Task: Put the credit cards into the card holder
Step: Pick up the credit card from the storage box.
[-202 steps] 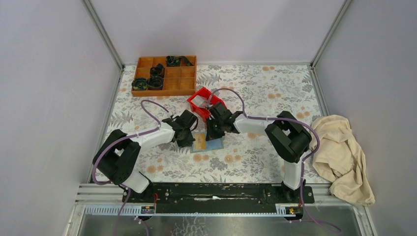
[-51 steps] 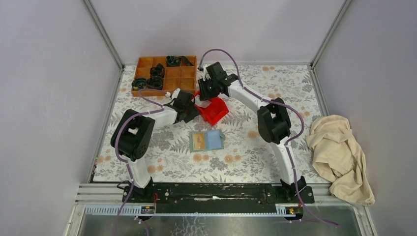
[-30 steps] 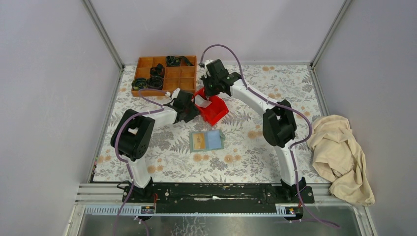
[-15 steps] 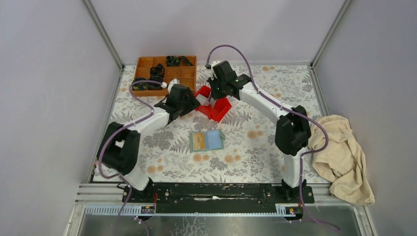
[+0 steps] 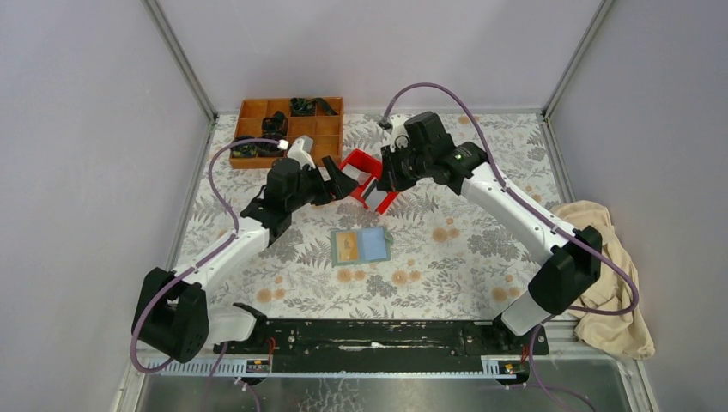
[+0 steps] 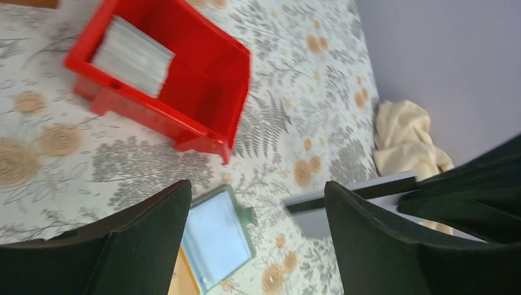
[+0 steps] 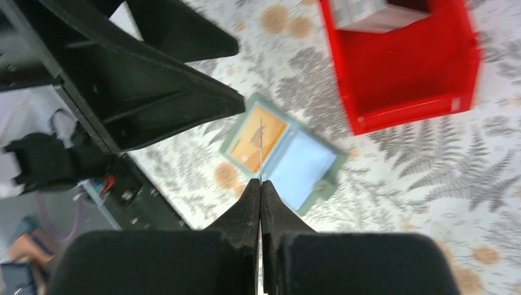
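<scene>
The card holder (image 5: 374, 245) lies open on the floral table, a yellow-tan credit card (image 5: 348, 246) in its left pocket. My right gripper (image 5: 384, 182) hangs near the red bin's front corner, shut on a thin grey credit card (image 5: 375, 200). That card shows edge-on (image 7: 260, 144) over the card holder (image 7: 307, 163) in the right wrist view. My left gripper (image 5: 339, 183) stands open and holds nothing, just left of the bin. Its wrist view shows the card holder (image 6: 218, 236) below and the held card (image 6: 344, 198) to the right. Whitish cards (image 6: 132, 56) lie stacked in the bin.
The red bin (image 5: 354, 160) stands behind the card holder, with both grippers close to it. A brown wooden tray (image 5: 326, 146) holding black parts sits at the back left. A cream cloth (image 5: 597, 275) is bunched at the right edge. Grey walls enclose the table.
My right gripper has come away from the red bin with the grey card, moving right and nearer. My left gripper has opened wide and risen beside the bin.
</scene>
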`<state>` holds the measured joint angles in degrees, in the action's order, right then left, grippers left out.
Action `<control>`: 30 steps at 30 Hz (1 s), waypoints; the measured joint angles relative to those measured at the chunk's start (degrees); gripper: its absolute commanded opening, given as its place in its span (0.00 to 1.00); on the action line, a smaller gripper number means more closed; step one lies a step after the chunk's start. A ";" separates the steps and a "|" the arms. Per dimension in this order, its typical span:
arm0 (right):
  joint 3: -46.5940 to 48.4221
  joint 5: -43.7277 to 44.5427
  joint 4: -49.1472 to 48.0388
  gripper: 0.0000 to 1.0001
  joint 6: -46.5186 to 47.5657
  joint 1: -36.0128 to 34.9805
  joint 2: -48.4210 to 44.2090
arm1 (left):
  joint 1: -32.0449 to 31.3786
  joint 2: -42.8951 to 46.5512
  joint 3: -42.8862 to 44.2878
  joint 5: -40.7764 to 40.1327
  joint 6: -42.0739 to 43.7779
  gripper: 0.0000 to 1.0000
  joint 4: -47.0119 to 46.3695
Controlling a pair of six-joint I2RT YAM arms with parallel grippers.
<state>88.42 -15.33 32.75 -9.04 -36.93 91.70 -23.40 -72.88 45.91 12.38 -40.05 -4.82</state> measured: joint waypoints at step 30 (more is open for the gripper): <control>-12.02 -35.56 -8.98 0.00 -13.57 8.13 -2.10 | -0.02 0.87 -3.54 36.04 0.87 0.48 -7.89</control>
<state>76.40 -50.89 23.77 -22.61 -28.80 89.60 -23.42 -72.01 42.37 48.42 -39.18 -12.71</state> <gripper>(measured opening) 0.011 0.601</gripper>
